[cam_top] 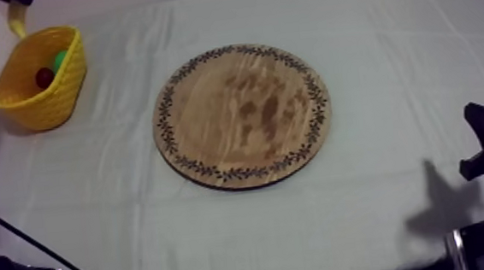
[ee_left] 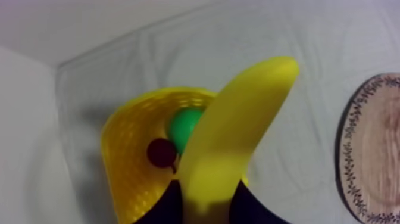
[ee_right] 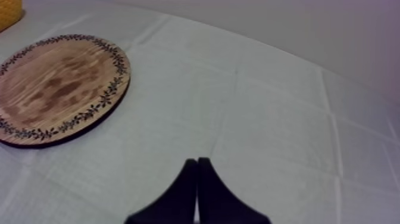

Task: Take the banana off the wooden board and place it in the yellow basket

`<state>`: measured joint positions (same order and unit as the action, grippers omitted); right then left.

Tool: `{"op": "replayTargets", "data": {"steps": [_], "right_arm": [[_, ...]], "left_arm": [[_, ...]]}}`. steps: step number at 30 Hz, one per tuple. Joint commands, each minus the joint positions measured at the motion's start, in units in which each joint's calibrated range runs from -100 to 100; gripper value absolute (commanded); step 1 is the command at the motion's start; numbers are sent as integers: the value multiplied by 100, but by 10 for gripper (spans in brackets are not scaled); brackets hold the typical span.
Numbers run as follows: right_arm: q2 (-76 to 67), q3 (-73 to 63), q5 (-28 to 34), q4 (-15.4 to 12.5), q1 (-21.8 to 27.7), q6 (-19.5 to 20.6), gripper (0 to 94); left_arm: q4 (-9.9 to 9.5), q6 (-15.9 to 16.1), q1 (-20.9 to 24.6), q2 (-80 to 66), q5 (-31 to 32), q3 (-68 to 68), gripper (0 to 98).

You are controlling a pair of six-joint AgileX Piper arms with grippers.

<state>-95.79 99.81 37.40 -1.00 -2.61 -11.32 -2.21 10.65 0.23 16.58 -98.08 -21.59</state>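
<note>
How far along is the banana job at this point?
Done: the banana is off the board. In hand: the left claw grips it above the basket, which holds a small red fruit and a green fruit. Left: lower and release it into the basket. The right claw lies shut, idle.

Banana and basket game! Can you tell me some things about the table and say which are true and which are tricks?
1. The left gripper is shut on the banana above the yellow basket. True.
2. The wooden board has fruit on it. False: it is bare.
3. A small red fruit lies in the yellow basket. True.
4. The right gripper is open. False: its fingers lie together, shut on nothing.
5. The yellow basket stands on the wooden board. False: it stands on the cloth, apart from the board.
</note>
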Motion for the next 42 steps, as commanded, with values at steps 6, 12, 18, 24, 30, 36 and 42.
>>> {"op": "replayTargets", "data": {"steps": [6,12,18,24,30,36,42], "right_arm": [[3,-3,2,0,1,1,2],[3,-3,2,0,1,1,2],[3,-3,2,0,1,1,2],[3,-3,2,0,1,1,2],[3,-3,2,0,1,1,2],[3,-3,2,0,1,1,2],[3,-3,2,0,1,1,2]], "left_arm": [[57,31,184,119,338,519,593],[132,-12,231,-207,560,1094,802],[121,-77,212,-917,608,1348,814],[116,-122,170,-1913,917,1703,740],[147,-309,72,-3064,1825,2681,586],[239,-542,32,-4218,3063,4183,297],[265,-615,64,-5270,4050,5753,64]]}}
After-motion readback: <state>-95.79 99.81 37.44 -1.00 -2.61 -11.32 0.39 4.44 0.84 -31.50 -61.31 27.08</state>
